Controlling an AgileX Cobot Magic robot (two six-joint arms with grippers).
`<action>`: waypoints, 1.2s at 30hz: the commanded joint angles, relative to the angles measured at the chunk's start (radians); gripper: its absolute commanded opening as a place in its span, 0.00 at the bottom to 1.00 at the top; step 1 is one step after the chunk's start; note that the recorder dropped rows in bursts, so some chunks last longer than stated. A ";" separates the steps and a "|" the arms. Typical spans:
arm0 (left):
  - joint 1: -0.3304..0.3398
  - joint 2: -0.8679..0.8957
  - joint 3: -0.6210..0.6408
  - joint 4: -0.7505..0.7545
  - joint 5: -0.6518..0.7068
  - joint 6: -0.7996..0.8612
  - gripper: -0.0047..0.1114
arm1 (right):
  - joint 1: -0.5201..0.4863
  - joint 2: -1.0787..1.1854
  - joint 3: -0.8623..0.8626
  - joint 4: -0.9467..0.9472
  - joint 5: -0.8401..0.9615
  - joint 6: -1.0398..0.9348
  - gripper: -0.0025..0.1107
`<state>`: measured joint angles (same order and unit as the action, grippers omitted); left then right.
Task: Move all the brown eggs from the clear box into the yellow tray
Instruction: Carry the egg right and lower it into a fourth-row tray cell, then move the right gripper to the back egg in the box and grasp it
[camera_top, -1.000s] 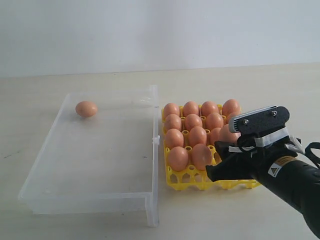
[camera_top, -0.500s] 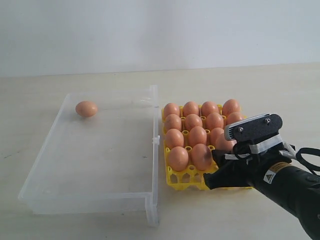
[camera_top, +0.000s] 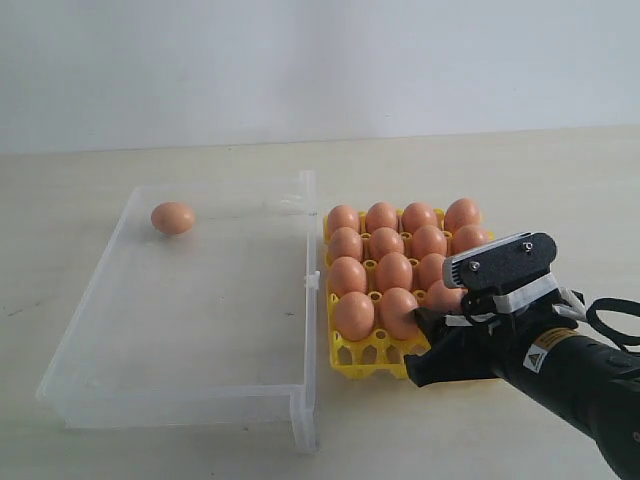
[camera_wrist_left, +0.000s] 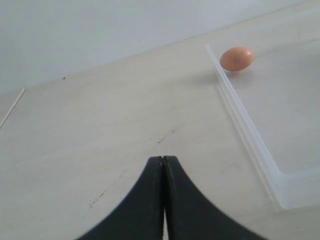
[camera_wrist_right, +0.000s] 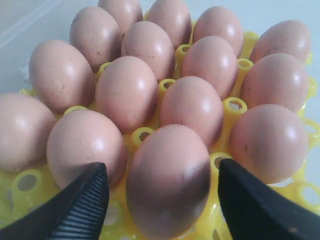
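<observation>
The yellow tray (camera_top: 365, 357) holds several brown eggs (camera_top: 394, 271). My right gripper (camera_top: 436, 322) is low over the tray's front row, open. Its fingers (camera_wrist_right: 82, 200) stand either side of one egg (camera_wrist_right: 167, 180) resting in a cell, with a gap on each side. That egg (camera_top: 443, 297) is partly hidden behind the gripper in the exterior view. One brown egg (camera_top: 173, 217) lies alone in the far left corner of the clear box (camera_top: 300, 410). My left gripper (camera_wrist_left: 162, 159) is shut and empty over bare table beside the box (camera_wrist_left: 250, 145), short of that egg (camera_wrist_left: 236, 58).
The box's small clasp (camera_top: 312, 281) sits on the wall facing the tray. The right arm's black body and cable (camera_top: 575, 365) cover the tray's front right corner. A pale wall rises behind the table.
My right gripper has come down and a little leftward onto the tray's front row, bringing an egg that now rests in a cell. The lone egg in the box has not moved.
</observation>
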<state>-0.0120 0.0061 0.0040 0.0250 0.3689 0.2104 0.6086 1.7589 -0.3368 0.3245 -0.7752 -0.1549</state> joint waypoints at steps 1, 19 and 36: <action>0.002 -0.006 -0.004 0.000 -0.006 -0.005 0.04 | -0.006 0.000 0.001 -0.005 -0.006 0.002 0.59; 0.002 -0.006 -0.004 0.000 -0.006 -0.005 0.04 | -0.004 -0.369 -0.151 -0.060 0.490 -0.139 0.45; 0.002 -0.006 -0.004 0.000 -0.006 -0.005 0.04 | 0.107 0.225 -1.186 -0.332 1.148 0.209 0.59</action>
<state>-0.0120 0.0061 0.0040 0.0250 0.3689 0.2104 0.6919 1.8496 -1.3780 0.0483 0.2765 0.0473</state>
